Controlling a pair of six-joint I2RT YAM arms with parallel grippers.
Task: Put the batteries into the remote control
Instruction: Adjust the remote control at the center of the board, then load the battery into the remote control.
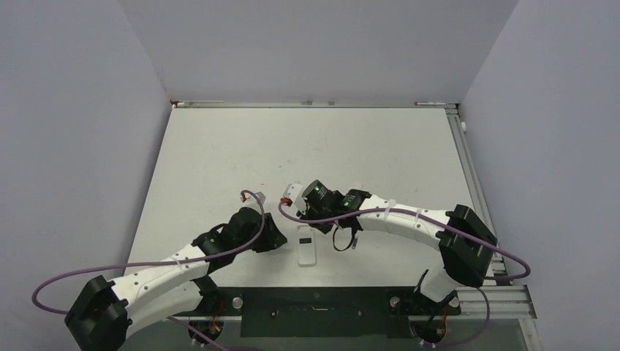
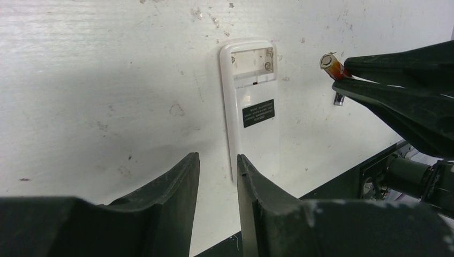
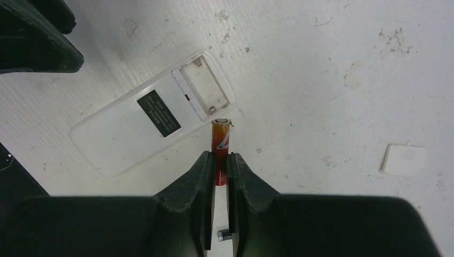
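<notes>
I read the left gripper (image 2: 217, 163) spread, just short of the remote control (image 2: 250, 101), which lies back-up with its compartment open. The right gripper (image 3: 220, 160) pinches a battery (image 3: 220, 138) just beside that compartment. Scuffed white table (image 1: 307, 139); grey walls (image 1: 314, 44) beyond.

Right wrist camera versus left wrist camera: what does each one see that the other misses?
Only the right wrist view shows the small white square piece lying apart on the table. Only the left wrist view looks out between the left hand's open fingers, near the remote control's end. Both show the remote control lying label up with its battery bay uncovered and empty, and the right hand pinching a red battery beside it.
</notes>
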